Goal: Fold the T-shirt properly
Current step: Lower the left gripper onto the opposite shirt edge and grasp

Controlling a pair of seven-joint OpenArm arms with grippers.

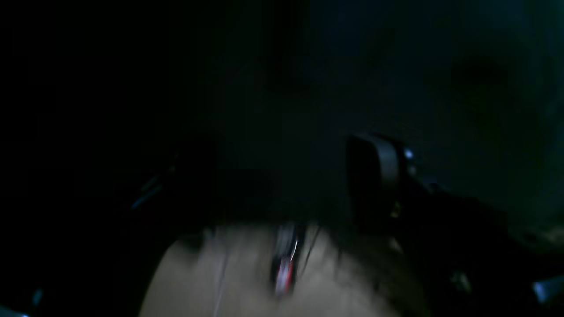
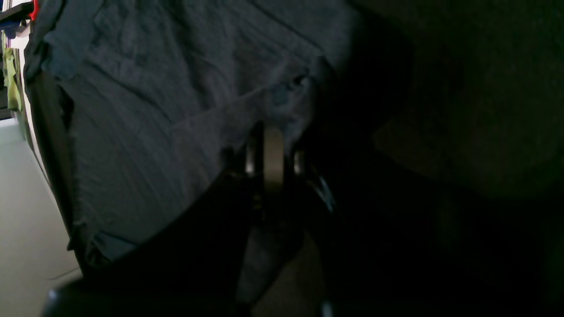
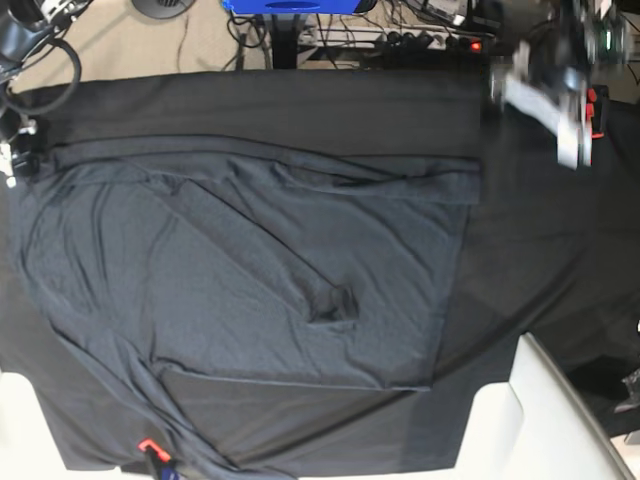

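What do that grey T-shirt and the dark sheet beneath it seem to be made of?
The T-shirt looks like thin matte knit, perhaps cotton jersey: faintly heathered, falling in soft creases. The tablecloth looks like plain black woven cloth, matte and smoother; its fibre cannot be told from here.

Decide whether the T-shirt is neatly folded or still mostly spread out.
Mostly spread out: the T-shirt covers much of the black tablecloth, wrinkled, with a strip turned over along its top edge and a small bunched pucker near its middle.

The left wrist view is nearly black and smeared with motion blur. In the right wrist view the right gripper (image 2: 273,154) is soft-focused, deep shadow to its right, daylight at far left. The base view is evenly lit, one arm (image 3: 560,100) blurred.
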